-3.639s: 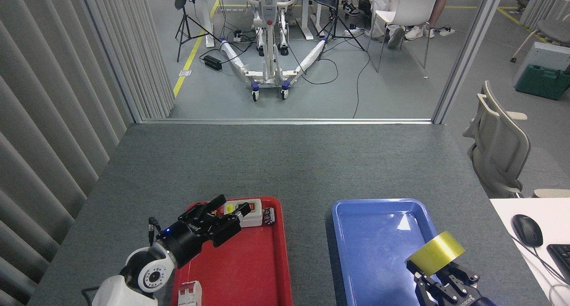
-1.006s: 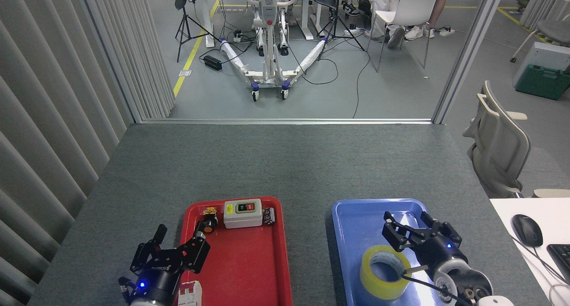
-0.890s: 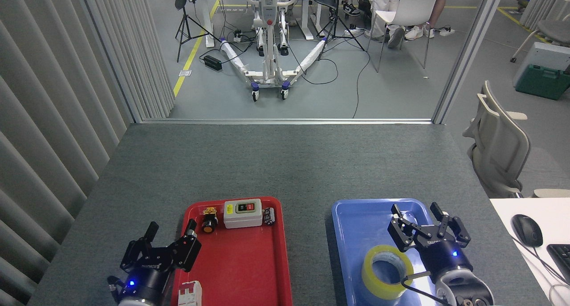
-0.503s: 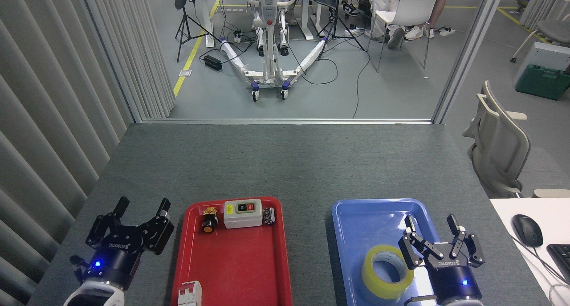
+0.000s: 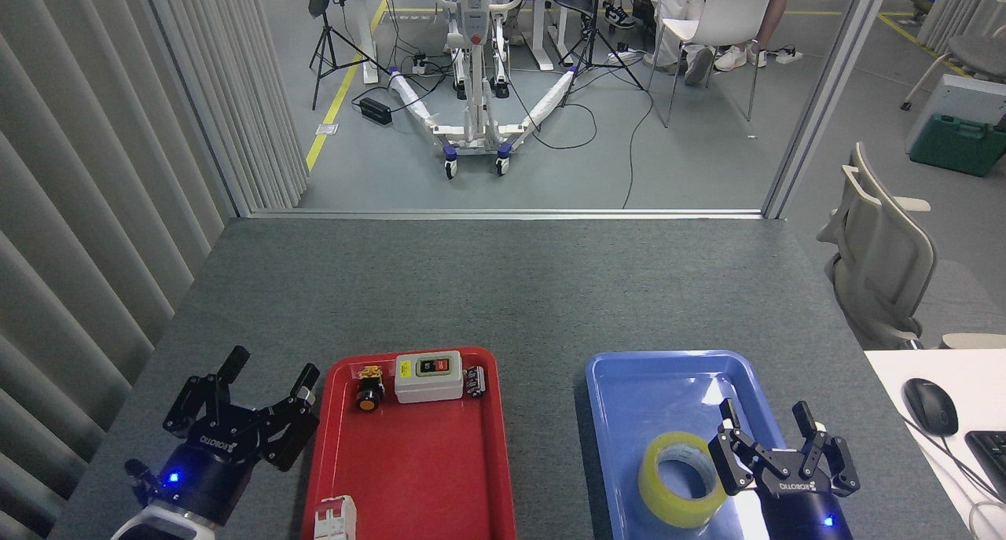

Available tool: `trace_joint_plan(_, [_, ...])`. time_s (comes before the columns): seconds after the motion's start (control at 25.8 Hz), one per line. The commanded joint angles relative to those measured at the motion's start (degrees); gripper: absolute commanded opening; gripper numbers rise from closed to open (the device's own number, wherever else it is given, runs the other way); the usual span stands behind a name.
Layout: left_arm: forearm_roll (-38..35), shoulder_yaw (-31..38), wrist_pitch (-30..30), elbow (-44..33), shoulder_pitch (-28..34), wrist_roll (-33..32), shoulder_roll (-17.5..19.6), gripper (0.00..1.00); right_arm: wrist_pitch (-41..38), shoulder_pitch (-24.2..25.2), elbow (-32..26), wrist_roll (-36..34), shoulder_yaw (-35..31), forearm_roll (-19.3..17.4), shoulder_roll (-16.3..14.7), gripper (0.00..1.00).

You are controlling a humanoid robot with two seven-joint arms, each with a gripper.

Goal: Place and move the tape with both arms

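Observation:
The yellow tape (image 5: 681, 480) lies flat, hole up, in the blue tray (image 5: 640, 387) at the lower right. Just to its right my right gripper (image 5: 769, 420) points up and away, open, with nothing between its fingers and apart from the roll. At the lower left my left gripper (image 5: 271, 370) hovers over the grey table beside the red tray (image 5: 440, 477), also open and holding nothing.
The red tray carries a grey switch box (image 5: 427, 376), an orange push button (image 5: 366, 398), a small black part (image 5: 474, 380) and a white breaker (image 5: 334, 519). A white desk with a mouse (image 5: 930, 405) stands at the right. Slatted panels (image 5: 94, 210) line the left.
The tape was let go and lies in the blue tray. My right gripper has drawn back to the right of it. My left gripper left the red tray and moved to its left.

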Motion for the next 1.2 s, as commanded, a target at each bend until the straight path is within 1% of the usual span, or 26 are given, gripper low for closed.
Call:
trace_joint_plan(0.0, [0.03,-0.74,-0.20,1.24,0.05,0.02,-0.81,1.00,-0.18,0.17,-0.15,0.10,0.09,-2.04,-0.67,1.00])
trace_joint_plan(0.08, [-0.06,-0.48,-0.37,1.24,0.05,0.19,-1.43,1.00,-0.18,0.25,-0.15,0.01,-0.17,-3.79,-1.55,1.00])
trace_joint_plan(0.15, [0.03,-0.22,-0.55,0.89,0.13,0.19,-2.31,1.00,-0.09,0.34,-0.15,0.01,-0.34,-4.67,-1.90,1.00])
trace_joint_plan(0.31, [-0.06,-0.22,1.30,1.42,1.01,0.19,-5.38,1.00,-0.35,0.34,-0.06,0.10,-0.26,-5.02,-1.72,1.00])
trace_joint_plan(0.39, [-0.15,-0.48,4.20,1.24,2.15,0.98,-6.35,1.00,-0.88,0.34,-0.06,0.10,-0.26,-5.02,-1.90,1.00])
trace_joint_plan(0.5, [-0.24,-2.06,7.01,1.16,2.42,3.01,-5.21,1.00,-1.32,0.26,-0.06,0.10,-0.26,-5.02,-1.99,1.00])
trace_joint_plan(0.58, [-1.12,-3.29,7.54,1.42,2.42,3.80,-5.29,1.00,-1.32,0.26,-0.06,0.10,-0.17,-4.94,-2.08,1.00])
trace_joint_plan(0.66, [-4.01,-3.73,7.89,1.16,2.42,4.15,-5.82,1.00,-1.23,0.17,-0.06,0.10,-0.17,-4.94,-1.99,1.00])
trace_joint_plan(0.81, [-15.27,-3.82,11.58,0.63,2.51,4.32,-8.02,1.00,-1.23,0.17,-0.06,0.10,-0.08,-4.58,-1.99,1.00])
trace_joint_plan(1.08, [-15.88,-3.73,12.37,3.00,2.42,3.71,-8.20,1.00,-1.23,0.43,-0.06,0.10,0.09,-4.50,-1.90,1.00])
trace_joint_plan(1.16, [-15.97,-3.82,13.78,3.09,2.42,3.27,-8.20,1.00,-1.23,0.43,-0.06,0.10,0.18,-4.50,-1.99,1.00])
